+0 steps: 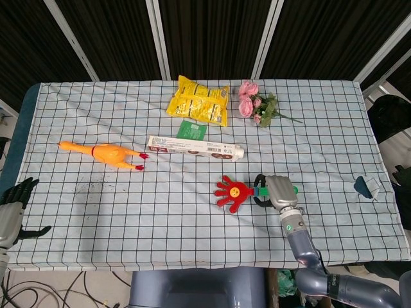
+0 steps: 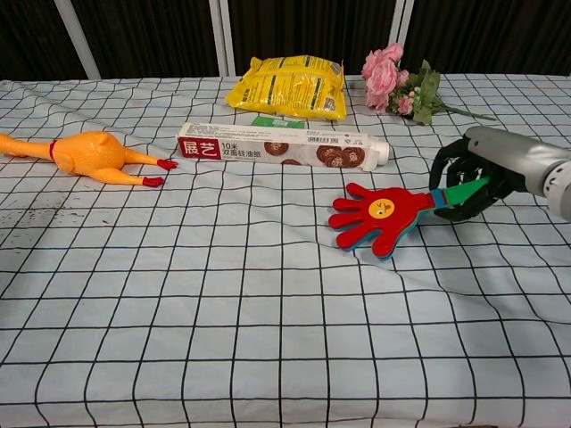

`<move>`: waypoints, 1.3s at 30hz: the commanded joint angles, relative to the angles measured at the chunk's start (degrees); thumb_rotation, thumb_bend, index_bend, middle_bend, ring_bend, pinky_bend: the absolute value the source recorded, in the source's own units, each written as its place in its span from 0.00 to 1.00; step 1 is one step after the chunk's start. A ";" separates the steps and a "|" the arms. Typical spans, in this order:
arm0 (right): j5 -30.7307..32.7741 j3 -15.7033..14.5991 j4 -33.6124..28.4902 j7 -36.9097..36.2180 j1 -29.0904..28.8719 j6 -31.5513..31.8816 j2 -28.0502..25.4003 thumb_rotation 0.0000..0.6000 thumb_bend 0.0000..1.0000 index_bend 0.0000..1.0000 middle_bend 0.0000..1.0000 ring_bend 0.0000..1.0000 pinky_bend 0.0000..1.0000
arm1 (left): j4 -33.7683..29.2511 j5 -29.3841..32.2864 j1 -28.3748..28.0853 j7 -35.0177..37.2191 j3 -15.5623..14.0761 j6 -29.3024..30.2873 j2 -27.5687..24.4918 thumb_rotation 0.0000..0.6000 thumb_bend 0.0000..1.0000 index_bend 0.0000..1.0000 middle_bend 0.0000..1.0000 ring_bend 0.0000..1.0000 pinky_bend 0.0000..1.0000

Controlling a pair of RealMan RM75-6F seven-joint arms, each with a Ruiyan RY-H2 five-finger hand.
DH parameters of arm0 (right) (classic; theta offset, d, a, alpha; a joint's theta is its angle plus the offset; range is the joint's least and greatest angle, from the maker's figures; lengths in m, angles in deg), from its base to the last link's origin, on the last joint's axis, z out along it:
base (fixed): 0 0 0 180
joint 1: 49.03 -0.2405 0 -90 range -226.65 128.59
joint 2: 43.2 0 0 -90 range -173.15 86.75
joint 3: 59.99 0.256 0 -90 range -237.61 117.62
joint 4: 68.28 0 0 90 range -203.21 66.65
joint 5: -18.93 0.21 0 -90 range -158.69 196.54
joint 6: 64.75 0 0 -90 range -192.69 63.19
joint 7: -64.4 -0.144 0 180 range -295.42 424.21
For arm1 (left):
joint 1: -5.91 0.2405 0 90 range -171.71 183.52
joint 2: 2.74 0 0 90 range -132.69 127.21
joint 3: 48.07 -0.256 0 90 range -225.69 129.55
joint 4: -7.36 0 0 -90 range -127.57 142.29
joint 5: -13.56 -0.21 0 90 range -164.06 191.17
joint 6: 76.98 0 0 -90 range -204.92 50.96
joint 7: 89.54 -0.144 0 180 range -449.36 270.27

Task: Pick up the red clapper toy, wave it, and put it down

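The red clapper toy (image 1: 231, 192) (image 2: 378, 214) is shaped like a hand with a yellow face and a green handle. My right hand (image 1: 276, 191) (image 2: 477, 173) grips the green handle, fingers curled around it. The toy's red palm is raised slightly off the checked cloth, pointing left. My left hand (image 1: 14, 205) hangs beside the table's left front corner, holding nothing, fingers apart; it shows only in the head view.
A long white box (image 1: 194, 148) (image 2: 284, 147) lies just behind the toy. A rubber chicken (image 1: 106, 154) (image 2: 85, 155) is at the left, a yellow snack bag (image 1: 200, 101) and pink flowers (image 1: 253, 104) at the back. A small dark object (image 1: 367, 187) sits near the right edge.
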 commanded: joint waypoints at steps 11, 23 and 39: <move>-1.00 2.34 -4.64 -9.30 2.39 0.80 -1.71 1.00 0.46 0.81 0.71 0.70 0.75 | -0.11 0.08 0.11 -0.19 -0.07 0.06 -0.01 1.00 0.00 0.00 0.00 0.00 0.00; -2.06 11.29 -19.96 -36.37 5.63 -6.47 -5.07 1.00 0.47 0.81 0.71 0.71 0.75 | -0.06 -0.26 0.23 -0.83 -0.20 0.47 0.47 1.00 0.00 0.00 0.00 0.00 0.00; -8.78 -0.20 -4.50 -10.96 3.20 -2.39 -2.64 1.00 0.47 0.82 0.72 0.71 0.75 | 0.14 -0.89 0.28 -0.44 -0.40 0.44 0.52 1.00 0.00 0.00 0.00 0.00 0.00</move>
